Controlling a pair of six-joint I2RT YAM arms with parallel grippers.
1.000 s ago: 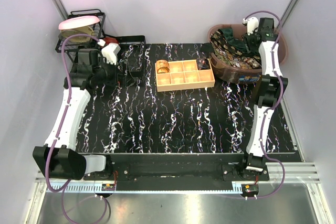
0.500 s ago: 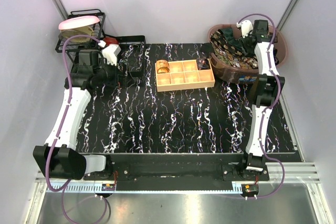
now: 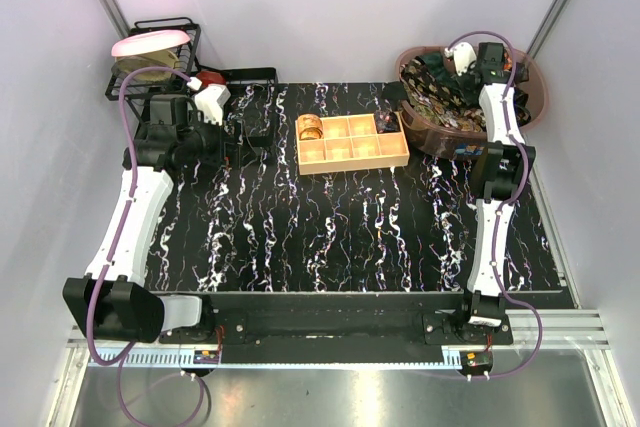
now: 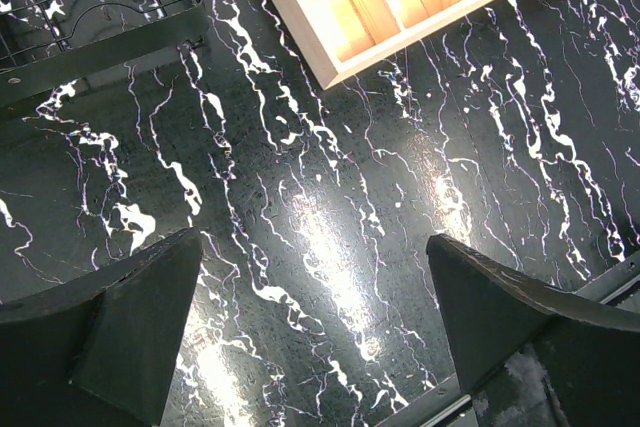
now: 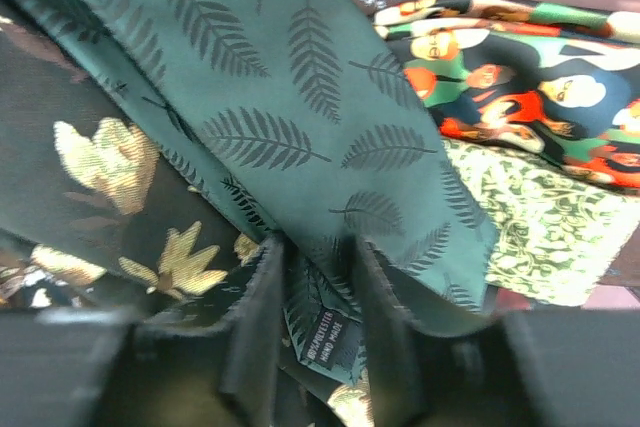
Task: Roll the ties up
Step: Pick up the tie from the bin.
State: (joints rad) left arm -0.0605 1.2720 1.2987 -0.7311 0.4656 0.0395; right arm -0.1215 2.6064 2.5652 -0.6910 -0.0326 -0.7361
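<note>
The right gripper (image 3: 453, 58) has pushed deeper into the basket (image 3: 536, 97) at the table's 1 o'clock corner, and it now sits low among the ties (image 3: 440, 99) heaped there. In the wrist view the right gripper (image 5: 315, 277) has its jaws drawn close, with a bunched fold of the green tie (image 5: 300, 97), printed with fern leaves, caught between them. It looks clamped on that fold, label side up. A dark tie (image 5: 110, 187) with gold flowers lies at its 9 o'clock, and a bright figured one (image 5: 520, 77) lies at 2 o'clock.

Half a second ago the gripper stood higher and a little toward 3 o'clock along the basket's far rim. A full second ago it was further that way again, with the arm less stretched. So the reach has ended in a grasp, and the pick for this tie seems made. Lifting it out and laying it flat on the table (image 3: 330, 237) should come next, and rolling has not yet begun.

The left gripper (image 3: 240, 142) has not moved across the frames. It hangs at 10 o'clock with jaws wide apart over bare table (image 4: 330, 247), holding nothing. The box (image 3: 355, 164) at 12 o'clock is also unchanged, with a gold roll (image 3: 311, 128) in its far left compartment.
</note>
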